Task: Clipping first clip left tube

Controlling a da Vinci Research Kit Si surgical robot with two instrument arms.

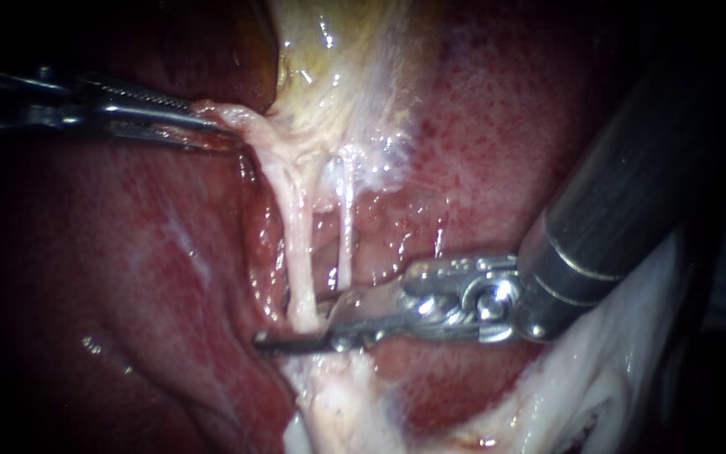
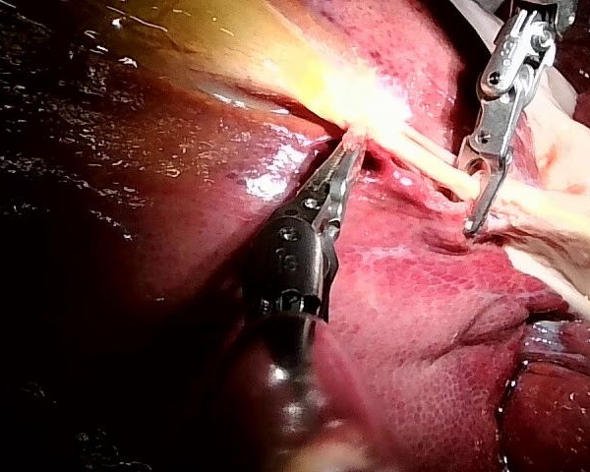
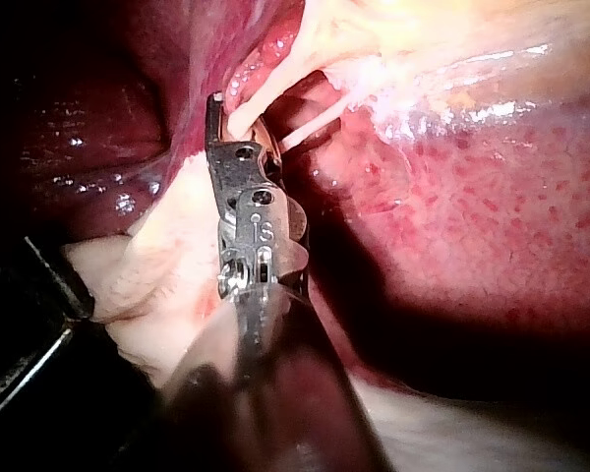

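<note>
Where its 2 slim steel jaws reach across the field in the endoscope view, the right instrument [image 1: 291,329] has them slightly apart, with the left tube [image 1: 300,244] lying in the narrow gap between them. The lower jaw is a flat, dull bar that runs past the tube's far side. The upper one is shorter and brighter. The right wrist view shows the same: 1 jaw on each side of the tube. Behind the jaws sit a shiny, riveted metal wrist and then a thick, dark, smooth shaft.

The left tube is a pale, creamy cord, stretched taut, wider and flatter than the right tube [image 1: 346,235], a thin white strand just beside it. Both descend from the glistening yellowish gallbladder [image 1: 338,59].

The left instrument [image 1: 212,126] has serrated jaws clamped on a flap of pale tissue [image 1: 233,113] at the top of the left tube.

Around them lies the liver [image 1: 506,143], wet, red and finely speckled. Soft white fatty tissue [image 1: 598,395] spreads under the right instrument's shaft.
</note>
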